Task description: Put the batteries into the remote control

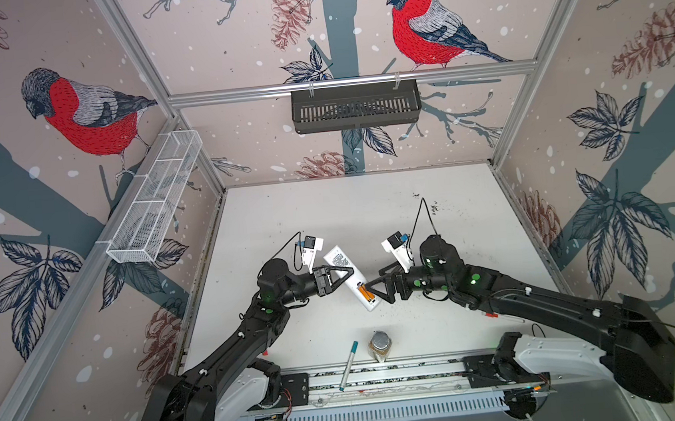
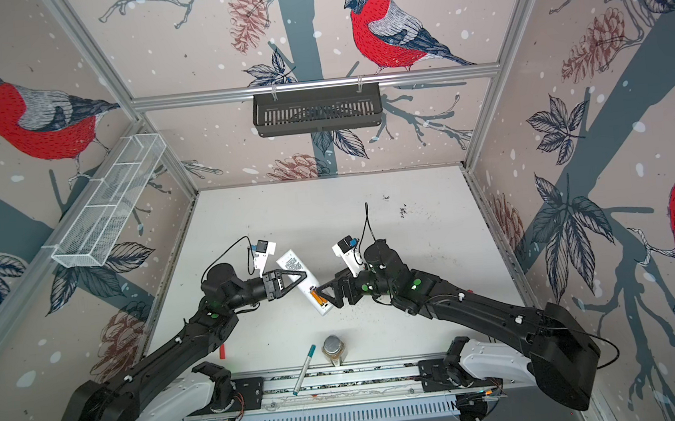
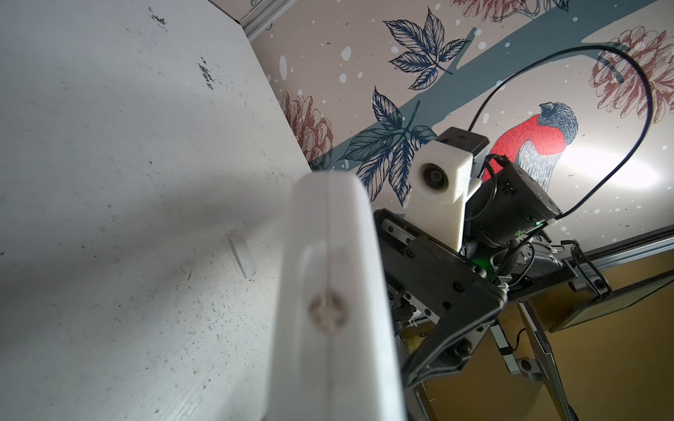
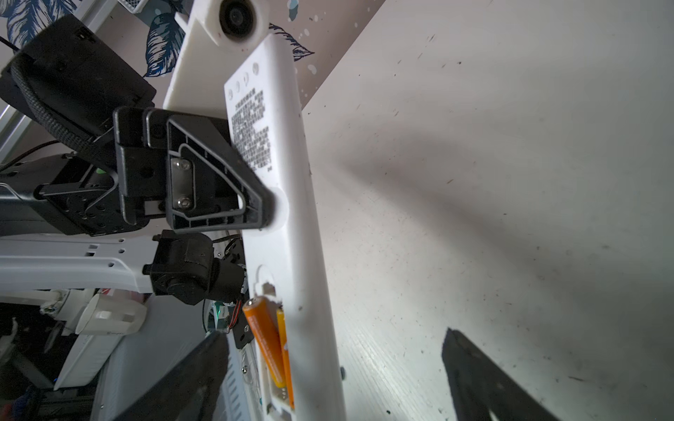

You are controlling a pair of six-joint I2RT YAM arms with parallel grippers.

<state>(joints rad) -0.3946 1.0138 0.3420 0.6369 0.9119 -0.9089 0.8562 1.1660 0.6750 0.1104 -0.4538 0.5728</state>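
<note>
The white remote control (image 1: 343,267) (image 2: 295,267) is held slantwise above the table's middle, back side up, with its printed label showing (image 4: 251,131). My left gripper (image 1: 350,275) is shut on the remote control's middle, one black finger (image 4: 219,189) pressing on its back. In the left wrist view the remote's edge (image 3: 328,291) runs up the middle of the picture and hides the jaws. Two orange batteries (image 1: 366,293) (image 4: 268,342) sit in the open bay at the near end, one tilted up at its far tip. My right gripper (image 1: 373,294) (image 4: 333,364) is open, its fingers either side of that end.
A teal-capped marker (image 1: 348,364) and a metal-lidded jar (image 1: 379,343) stand near the front rail. A red-capped marker (image 1: 489,314) peeks from under the right arm. A small pale flat piece (image 3: 242,255) lies on the table. Baskets hang on the left wall (image 1: 155,198) and the back wall (image 1: 356,105).
</note>
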